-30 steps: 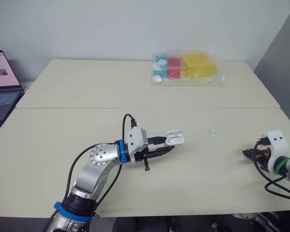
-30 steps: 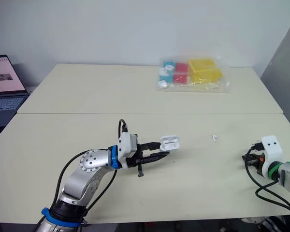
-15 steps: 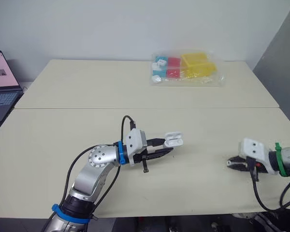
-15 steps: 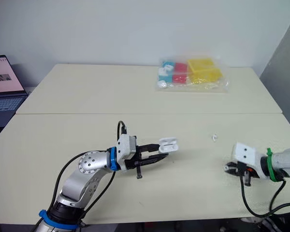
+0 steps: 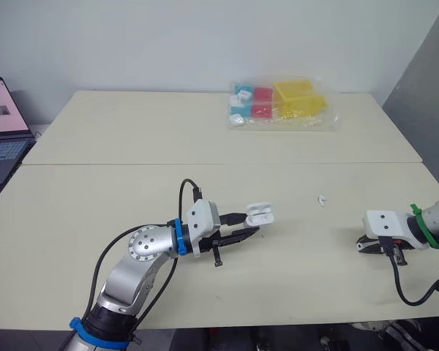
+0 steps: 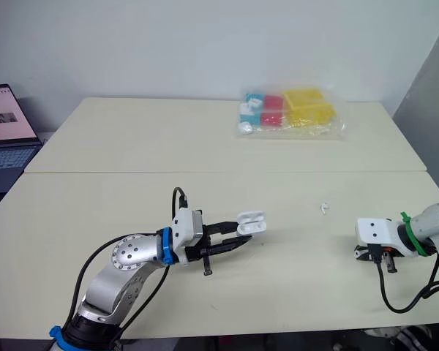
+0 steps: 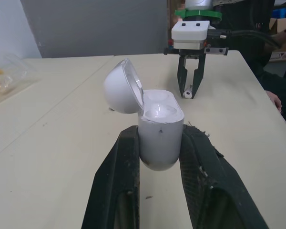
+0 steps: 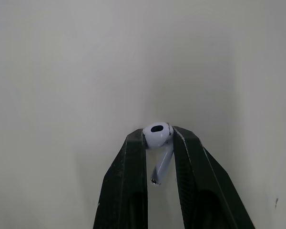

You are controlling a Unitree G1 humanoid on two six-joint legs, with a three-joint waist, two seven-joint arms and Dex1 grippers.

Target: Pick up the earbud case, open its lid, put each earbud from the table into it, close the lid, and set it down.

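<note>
Left jaws: closed on the lower body of the earbud case (image 7: pixel 155 126), held upright over the front middle of the counter (image 5: pixel 132 131), lid swung open.
Right jaws: pinched on one earbud (image 8: pixel 158 143) by its head, stem pointing up between the fingers, low by the right edge; whether it has left the surface is unclear.
Risk: the hold on that rounded head looks slight, so a quick swing could likely twist or drop it. A stem arriving tilted may catch the case rim or lid.
Laptop (image 5: pixel 0 139): beyond the left edge, well clear.
Bag of coloured blocks (image 5: pixel 285 102): near the far edge, right of the middle, out of the way.
Second earbud (image 5: pixel 322 199): loose between the case and the right jaws; a low pass could knock it.
</note>
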